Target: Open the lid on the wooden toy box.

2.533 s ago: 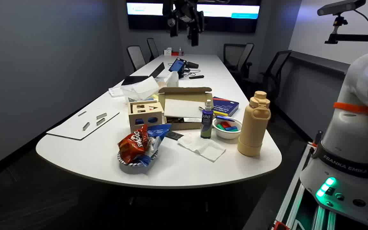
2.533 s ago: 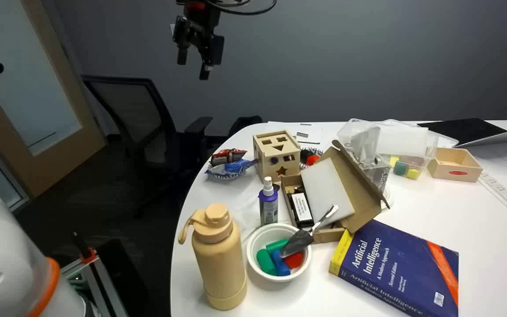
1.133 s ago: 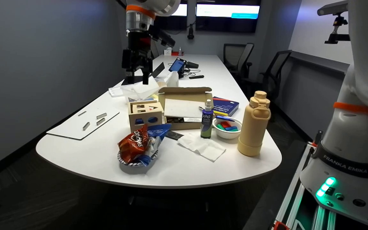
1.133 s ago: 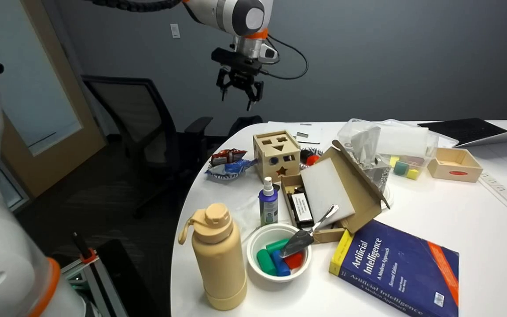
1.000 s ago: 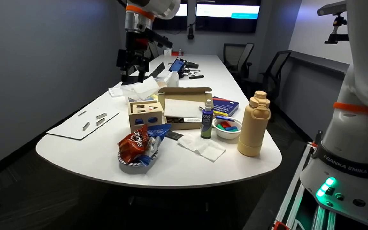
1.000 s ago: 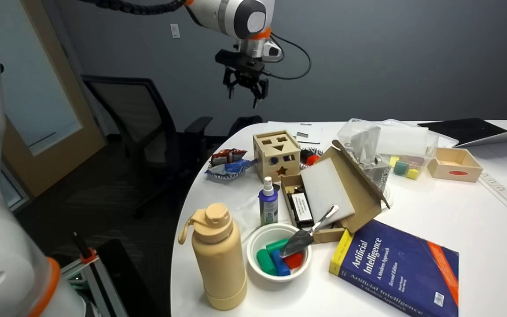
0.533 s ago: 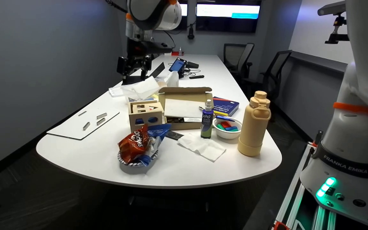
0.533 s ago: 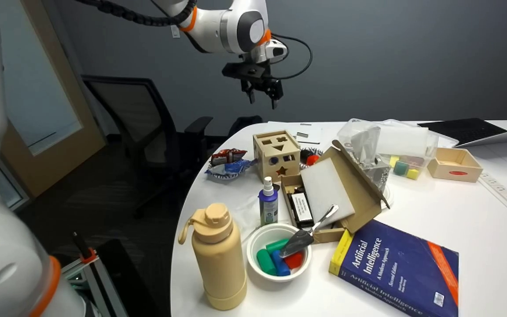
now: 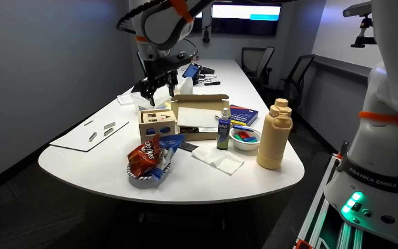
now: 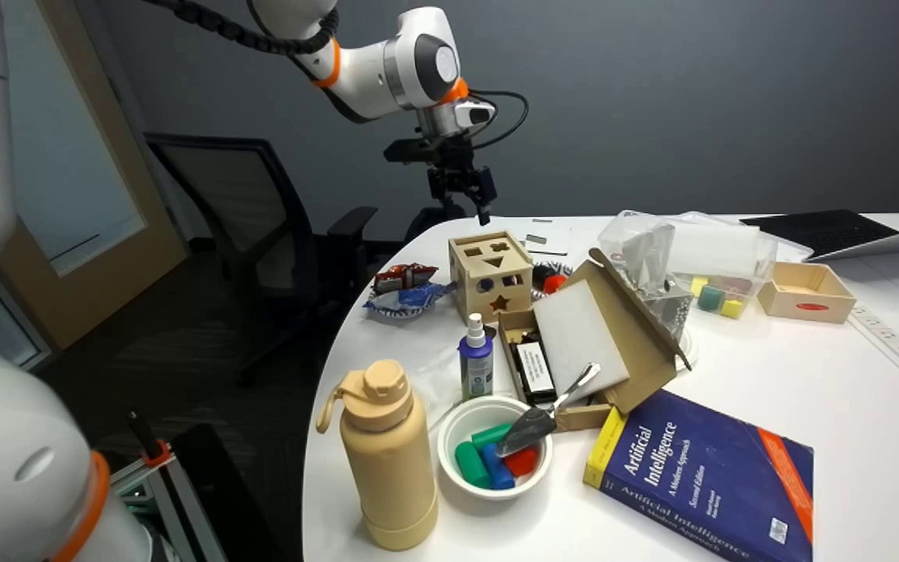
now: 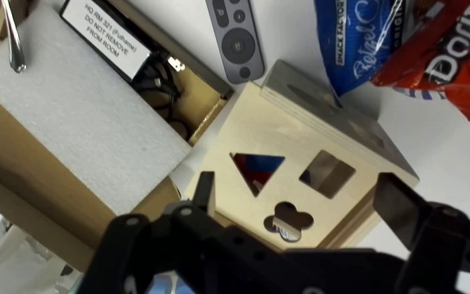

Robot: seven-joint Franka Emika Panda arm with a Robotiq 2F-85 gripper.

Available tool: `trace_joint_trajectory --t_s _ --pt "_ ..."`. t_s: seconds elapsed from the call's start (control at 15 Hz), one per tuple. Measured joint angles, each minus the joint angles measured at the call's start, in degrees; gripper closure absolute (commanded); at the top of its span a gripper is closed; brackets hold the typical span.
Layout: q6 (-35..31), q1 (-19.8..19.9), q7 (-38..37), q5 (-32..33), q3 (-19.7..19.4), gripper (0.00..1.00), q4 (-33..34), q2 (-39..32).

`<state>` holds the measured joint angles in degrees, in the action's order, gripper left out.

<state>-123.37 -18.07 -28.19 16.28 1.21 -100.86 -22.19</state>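
Observation:
The wooden toy box is a small pale cube with shape holes in its sides, and it also shows in an exterior view. Its lid lies flat on top, closed, with triangle, square and clover holes; coloured pieces show through the triangle hole. My gripper is open and empty, pointing down above the box; it also shows in an exterior view. In the wrist view the gripper has its fingers wide apart on either side of the lid, apparently apart from it. The lid's lower corner is partly hidden by the gripper.
A basket of chip bags stands close beside the box. An open cardboard box stands on its other side. A spray bottle, a white bowl, a tall tan bottle and a thick book stand nearby.
The arm has come down from high above the table to just over the toy box, and the gripper has turned. It stays open. The objects on the table have not moved.

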Motion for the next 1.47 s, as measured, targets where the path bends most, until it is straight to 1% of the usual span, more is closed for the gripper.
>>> trace_joint_trajectory --t_s 0.13,0.6,0.93,1.47 --pt "1.2 -0.2 -0.7 -0.1 0.3 0.00 0.1 -1.1" --pt "0.5 -0.2 -1.1 -0.3 0.4 0.00 2.4 -6.1" --pt "-1.2 -0.2 -2.0 -0.3 -0.2 0.00 3.8 -6.7" --pt "-1.2 -0.3 -3.1 -0.1 -1.4 0.00 5.3 -8.6"
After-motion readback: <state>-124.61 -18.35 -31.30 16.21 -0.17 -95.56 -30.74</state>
